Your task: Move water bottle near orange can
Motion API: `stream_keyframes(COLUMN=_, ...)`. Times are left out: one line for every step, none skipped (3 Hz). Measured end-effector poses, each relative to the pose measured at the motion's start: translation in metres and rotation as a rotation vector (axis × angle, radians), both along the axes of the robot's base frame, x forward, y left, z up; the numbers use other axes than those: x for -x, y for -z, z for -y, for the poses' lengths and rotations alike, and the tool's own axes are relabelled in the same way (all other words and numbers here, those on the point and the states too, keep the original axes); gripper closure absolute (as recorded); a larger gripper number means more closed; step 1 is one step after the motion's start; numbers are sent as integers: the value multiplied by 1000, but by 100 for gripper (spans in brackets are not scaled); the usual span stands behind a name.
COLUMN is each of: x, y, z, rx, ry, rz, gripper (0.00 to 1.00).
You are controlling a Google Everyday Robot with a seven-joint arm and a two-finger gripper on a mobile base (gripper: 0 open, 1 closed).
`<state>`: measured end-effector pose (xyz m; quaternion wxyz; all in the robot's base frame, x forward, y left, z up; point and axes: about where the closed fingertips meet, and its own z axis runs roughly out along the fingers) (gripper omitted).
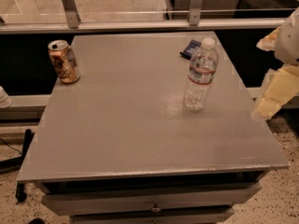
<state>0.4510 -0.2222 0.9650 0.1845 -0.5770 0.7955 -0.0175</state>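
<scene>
The water bottle (201, 74) stands upright on the right half of the grey table (126, 125); it is clear and ribbed with a white cap and a red-banded label. The orange can (63, 61) stands at the table's far left edge. The gripper (274, 93), pale yellow, hangs at the right edge of the view, off the table's right side and right of the bottle, holding nothing.
A dark blue flat packet (190, 48) lies on the table just behind the bottle. A metal rail with glass panels (140, 26) runs behind the table. A drawer front (149, 203) sits below the table's near edge. Speckled floor surrounds it.
</scene>
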Motion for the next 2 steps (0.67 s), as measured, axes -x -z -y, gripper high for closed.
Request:
stream_keyframes(x=-22, y=22, z=1, rx=-124, ry=104, rz=28, gripper=0)
stream_keyframes(x=-43, y=42, z=-13, rx=-289, ry=183, rz=35, gripper=0)
